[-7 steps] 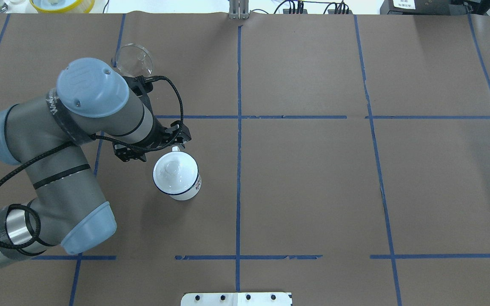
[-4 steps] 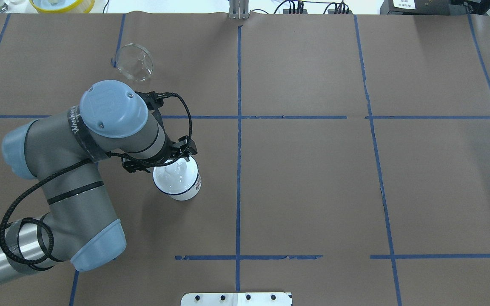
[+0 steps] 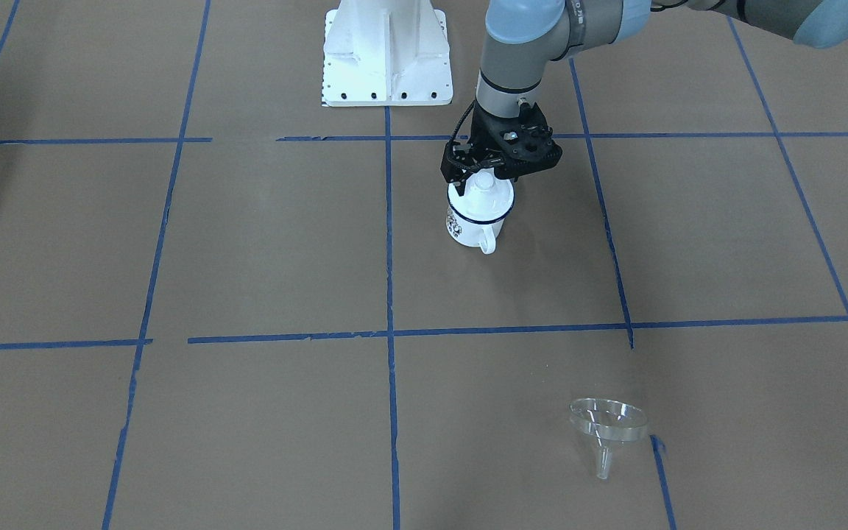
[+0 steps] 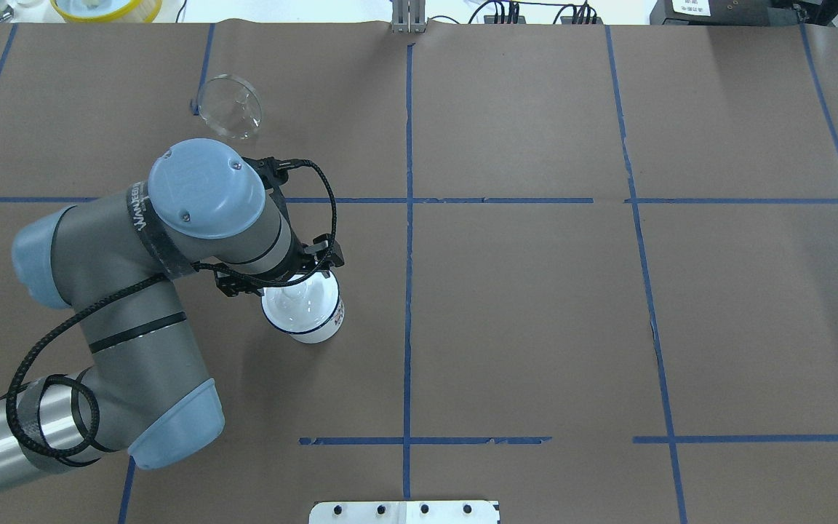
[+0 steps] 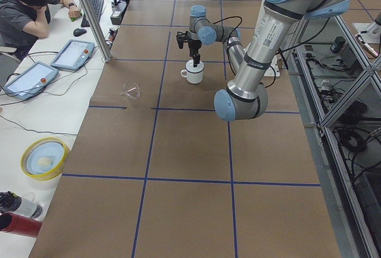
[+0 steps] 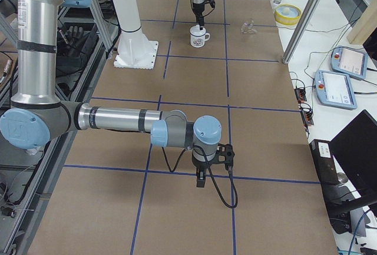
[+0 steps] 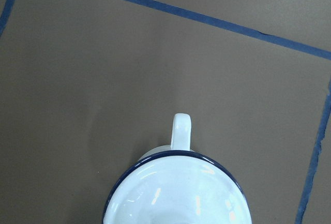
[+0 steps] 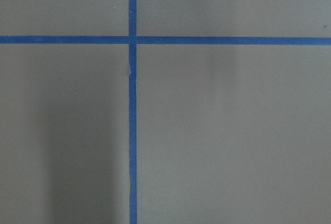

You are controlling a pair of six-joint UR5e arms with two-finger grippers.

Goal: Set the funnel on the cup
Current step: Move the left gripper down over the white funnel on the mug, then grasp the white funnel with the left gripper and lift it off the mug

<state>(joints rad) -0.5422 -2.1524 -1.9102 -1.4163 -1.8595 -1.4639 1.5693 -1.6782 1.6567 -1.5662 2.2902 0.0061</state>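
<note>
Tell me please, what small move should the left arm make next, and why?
Probably shut the left gripper on the knob of the lid and lift it off. The lid covers the cup, so the funnel, lying apart and untouched, cannot sit on it yet.

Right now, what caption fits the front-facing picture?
Left gripper poised at the cup's lid; the funnel lies apart.

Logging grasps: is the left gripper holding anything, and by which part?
Nothing yet: the left gripper is at the knob of the lid on the cup, still open.
</note>
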